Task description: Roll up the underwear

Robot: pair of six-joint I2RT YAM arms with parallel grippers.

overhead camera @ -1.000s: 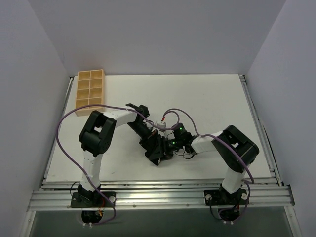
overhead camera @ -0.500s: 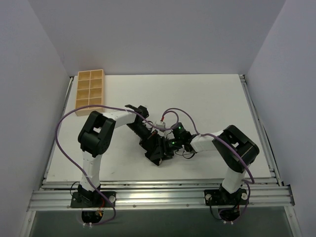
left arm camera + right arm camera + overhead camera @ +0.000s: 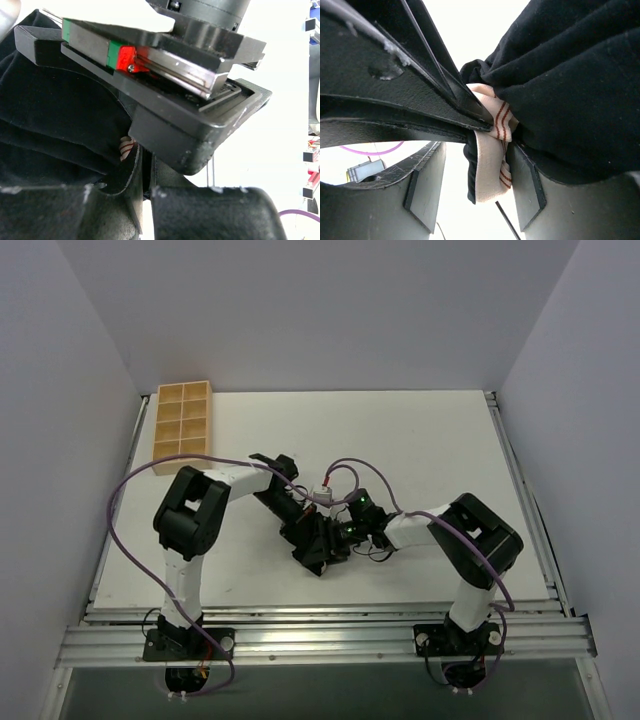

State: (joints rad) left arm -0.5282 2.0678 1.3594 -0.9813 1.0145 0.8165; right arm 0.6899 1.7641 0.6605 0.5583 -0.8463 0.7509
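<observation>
Underwear (image 3: 570, 75) bunched mid-table, well apart from tray (image 3: 182, 418), toward its near-right. Pinched at waistband (image 3: 490, 165) by nearly closed left gripper (image 3: 145, 200), likely anchoring that edge. Straddled by right gripper (image 3: 475, 190), fingers parted, probably readying a re-grip for rolling.

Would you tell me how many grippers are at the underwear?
2: left gripper pinching the waistband, right gripper straddling it, both mid-table. None seems hidden.
</observation>
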